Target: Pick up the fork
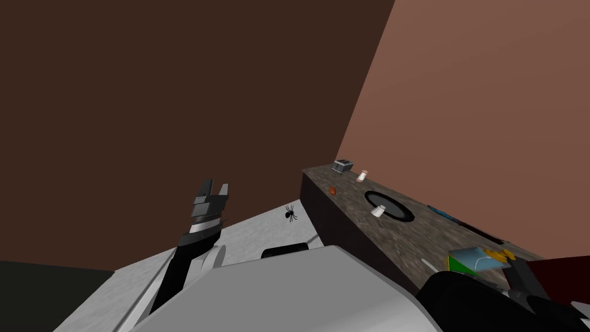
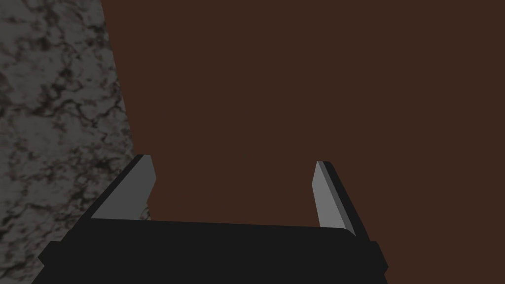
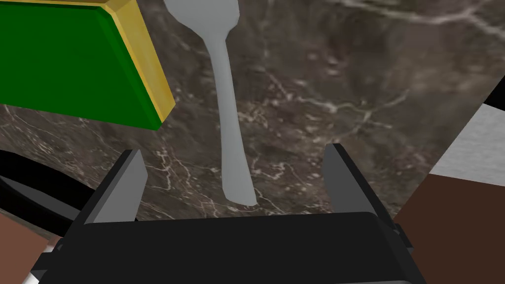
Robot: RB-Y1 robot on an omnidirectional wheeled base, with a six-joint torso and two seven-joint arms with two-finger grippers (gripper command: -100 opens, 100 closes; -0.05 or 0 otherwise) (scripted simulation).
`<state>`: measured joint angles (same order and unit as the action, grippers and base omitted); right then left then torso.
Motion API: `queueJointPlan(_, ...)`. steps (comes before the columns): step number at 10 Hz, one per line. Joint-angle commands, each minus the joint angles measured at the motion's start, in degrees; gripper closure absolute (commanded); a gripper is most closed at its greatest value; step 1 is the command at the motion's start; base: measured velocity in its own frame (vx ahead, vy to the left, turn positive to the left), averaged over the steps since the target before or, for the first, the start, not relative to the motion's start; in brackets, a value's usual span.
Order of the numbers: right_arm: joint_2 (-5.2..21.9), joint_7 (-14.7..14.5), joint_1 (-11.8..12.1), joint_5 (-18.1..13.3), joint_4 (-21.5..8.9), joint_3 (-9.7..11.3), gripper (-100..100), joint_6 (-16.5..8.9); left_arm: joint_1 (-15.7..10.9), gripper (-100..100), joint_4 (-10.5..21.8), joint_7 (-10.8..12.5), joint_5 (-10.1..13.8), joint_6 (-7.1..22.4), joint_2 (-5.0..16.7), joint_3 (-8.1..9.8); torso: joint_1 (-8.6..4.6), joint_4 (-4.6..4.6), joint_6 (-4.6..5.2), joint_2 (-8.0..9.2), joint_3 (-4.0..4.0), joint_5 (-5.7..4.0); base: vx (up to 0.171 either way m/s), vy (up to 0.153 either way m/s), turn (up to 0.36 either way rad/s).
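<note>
Our right gripper [image 3: 234,149] hangs low over a dark brown marbled counter [image 3: 320,88], its two fingers spread wide apart and gripping nothing. Between them lies the pale grey fork [image 3: 228,98], flat on the counter: the end of its slim handle sits near the gripper's dark body, with a gap to each finger, and its broad head points away from us. Just beside the fork's neck rests a flat green slab with a yellow edge [image 3: 74,59]; the two do not touch. From the head view, the counter [image 1: 403,230] runs along the pinkish-brown wall on our right, and farther along it a round black disc [image 1: 400,210] has a small white cup [image 1: 377,211] standing just beside it. Our left gripper [image 1: 216,183] is raised well apart from the counter, fingers wide open and empty.
</note>
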<state>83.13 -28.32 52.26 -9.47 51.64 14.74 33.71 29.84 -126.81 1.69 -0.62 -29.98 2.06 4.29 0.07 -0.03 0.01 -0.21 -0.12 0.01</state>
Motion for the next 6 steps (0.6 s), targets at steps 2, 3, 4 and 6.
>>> queueJointPlan(2, -2.2, 0.0, 0.4, -4.5, -0.7, -4.1, -100, 1.0, 0.0, 0, 0.0, 0.0, 0.0, 0.0, 0.0, 0.00, 0.00, 0.00, 0.01, -0.01, -0.01, 0.00, 0.030, -0.009, 0.016)
queueJointPlan(3, -4.9, 0.3, 1.1, -6.3, -1.8, -6.0, -100, 2.8, 0.0, 0, 0.0, 0.0, 0.0, 0.0, 0.0, 0.00, 0.02, 0.00, 0.01, 0.03, 0.01, 0.01, 0.041, -0.013, 0.060)
queueJointPlan(4, -5.7, 0.3, 1.1, -8.2, -1.8, -7.6, -100, 2.8, 0.0, 0, 0.0, 0.0, 0.0, 0.0, 0.0, 0.00, 0.00, 0.00, 0.01, 0.00, 0.00, 0.00, 0.042, -0.016, 0.035)
queueJointPlan(6, -8.3, 0.6, 1.9, -11.5, -3.0, -11.1, -100, 4.6, 0.0, 0, 0.0, 0.0, 0.0, 0.0, 0.0, 0.00, 0.02, 0.00, 0.00, 0.02, 0.01, 0.01, 0.033, -0.011, 0.034)
